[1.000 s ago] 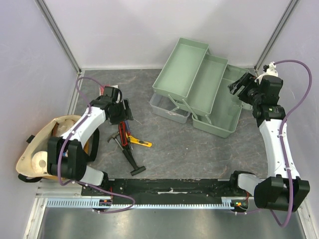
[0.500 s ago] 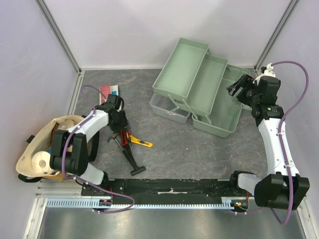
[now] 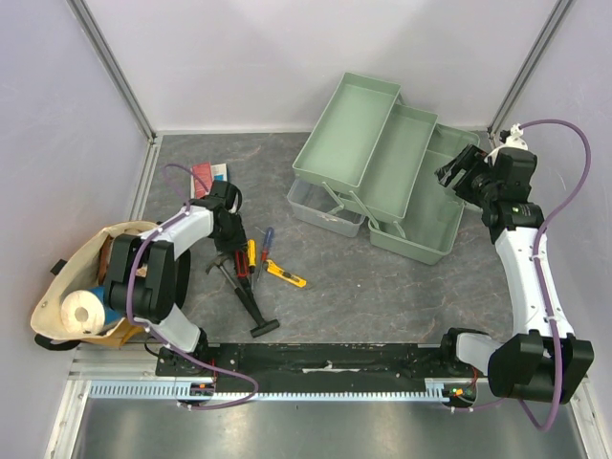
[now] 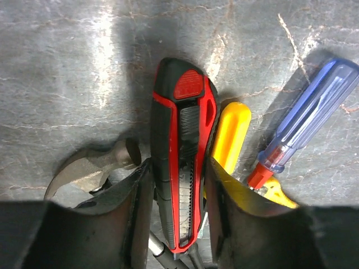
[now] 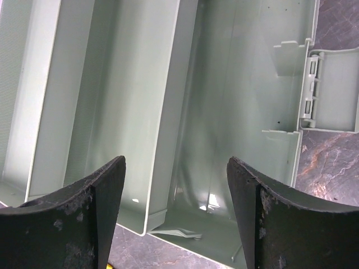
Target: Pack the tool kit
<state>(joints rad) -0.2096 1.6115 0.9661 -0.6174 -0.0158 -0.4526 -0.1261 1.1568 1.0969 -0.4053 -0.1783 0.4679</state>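
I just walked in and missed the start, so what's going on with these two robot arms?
The left gripper is down on the table with its fingers against both sides of the red-black cutter. The cutter lies among the hammer, yellow knife and blue screwdriver. The right gripper hangs open over the pale-green toolbox, whose trays are folded out. No tool appears to be packed yet.

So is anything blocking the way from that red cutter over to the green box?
Nothing visible does. The left pincer grips the cutter. A screwdriver and yellow knife lie flat just beside it, then bare table up to the open toolbox. The right pincer hangs over the box's right end.
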